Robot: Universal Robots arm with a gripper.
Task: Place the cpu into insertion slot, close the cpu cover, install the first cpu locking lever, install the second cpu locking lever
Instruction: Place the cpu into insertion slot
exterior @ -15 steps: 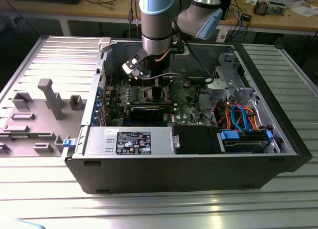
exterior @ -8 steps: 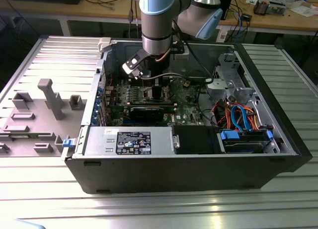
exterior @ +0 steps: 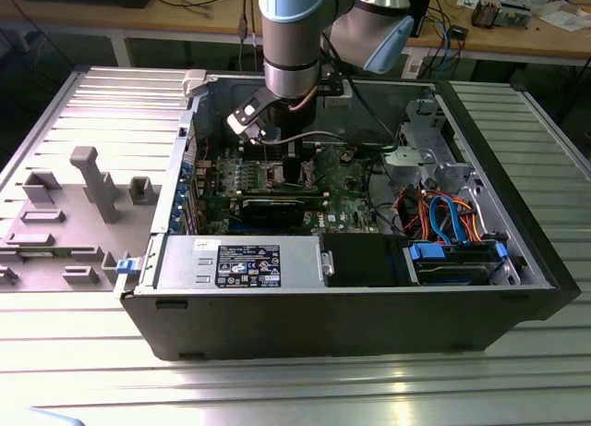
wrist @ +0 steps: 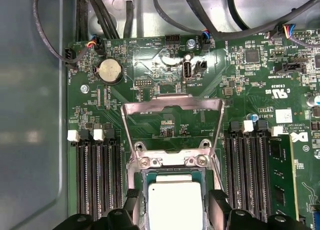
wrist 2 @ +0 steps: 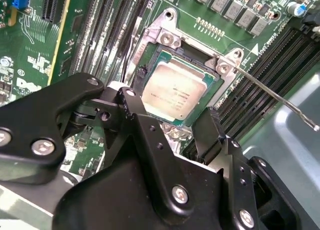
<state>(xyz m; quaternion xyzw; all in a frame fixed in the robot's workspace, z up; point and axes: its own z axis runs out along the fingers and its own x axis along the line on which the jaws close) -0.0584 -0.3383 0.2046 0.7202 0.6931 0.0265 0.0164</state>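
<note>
Cannot see the claw (wrist 2: 169,108) whole anywhere: bulky black linkage blocking the near part of the second wrist view, fingers (wrist: 131,205) cut off at the picture's edge in the first wrist view, and in the exterior view masked by the wrist of the arm (exterior: 294,38) hanging inside the open case (exterior: 369,324). Enough on show in both wrist views to call it released: fingers spread wide, one on each side of the cpu (wrist 2: 172,93), gripping nothing. Cannot tell whether touching the socket's frame. Can place the cpu flat inside the insertion slot (wrist 2: 172,40), silvery top up, near edge covered by the claw. Can see the cpu cover (wrist: 172,104) swung up and open on the slot's far side in the first wrist view, green board visible through its square cut-out. Also unlatched: one thin locking lever (wrist 2: 270,94), sticking out sideways over long black memory slots (wrist 2: 280,55). Near the slot, a coin battery (wrist: 110,70) and a green memory module (wrist: 280,175). In the exterior view, a labelled power supply (exterior: 240,264) along the case's front, a blue drive bay (exterior: 452,260) and orange and blue cables (exterior: 443,209) toward the exterior view's right, a grey fixture (exterior: 92,181) on the table (exterior: 295,389) at the exterior view's left.
</note>
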